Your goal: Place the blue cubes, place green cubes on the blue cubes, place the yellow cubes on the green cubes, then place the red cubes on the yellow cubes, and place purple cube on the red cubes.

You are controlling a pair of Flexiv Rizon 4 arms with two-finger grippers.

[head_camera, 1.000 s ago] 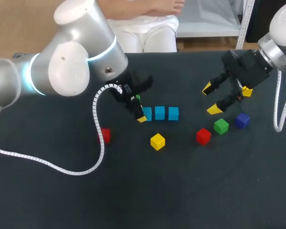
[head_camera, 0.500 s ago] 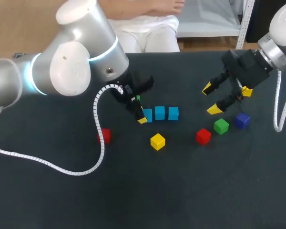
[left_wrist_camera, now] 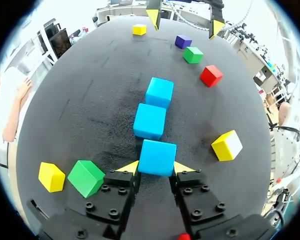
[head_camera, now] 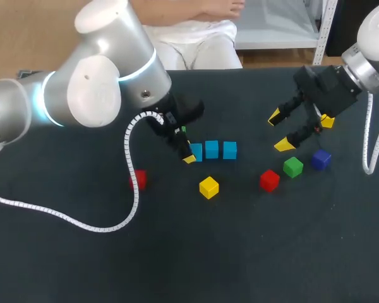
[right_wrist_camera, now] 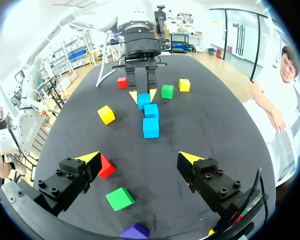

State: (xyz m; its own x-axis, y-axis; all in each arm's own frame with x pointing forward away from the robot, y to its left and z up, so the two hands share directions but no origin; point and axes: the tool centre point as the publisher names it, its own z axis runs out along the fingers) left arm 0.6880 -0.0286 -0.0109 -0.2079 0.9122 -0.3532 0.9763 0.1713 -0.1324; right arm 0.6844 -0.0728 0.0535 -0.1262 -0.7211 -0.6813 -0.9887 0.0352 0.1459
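Observation:
Three blue cubes lie in a row on the dark table (head_camera: pixel 240 252). My left gripper (head_camera: pixel 187 151) (left_wrist_camera: pixel 156 168) is shut on the row's left end blue cube (left_wrist_camera: pixel 157 156) (head_camera: pixel 196 151), which rests on the table. The middle blue cube (left_wrist_camera: pixel 150 121) (head_camera: pixel 211 149) and the far blue cube (left_wrist_camera: pixel 160 91) (head_camera: pixel 230 149) are in line with a small gap between them. A green cube (left_wrist_camera: pixel 86 177) and a yellow cube (left_wrist_camera: pixel 51 176) sit just beside this gripper. My right gripper (head_camera: pixel 279 131) (right_wrist_camera: pixel 140 158) hangs open above the table, with a red cube (head_camera: pixel 270 180), a green cube (head_camera: pixel 293 166) and a purple cube (head_camera: pixel 321 158) below it.
Another yellow cube (head_camera: pixel 208 187) lies in front of the blue row. A second red cube (head_camera: pixel 138 179) sits partly behind my left arm's white cable (head_camera: pixel 129 189). A further yellow cube (head_camera: pixel 328 121) peeks out behind the right gripper.

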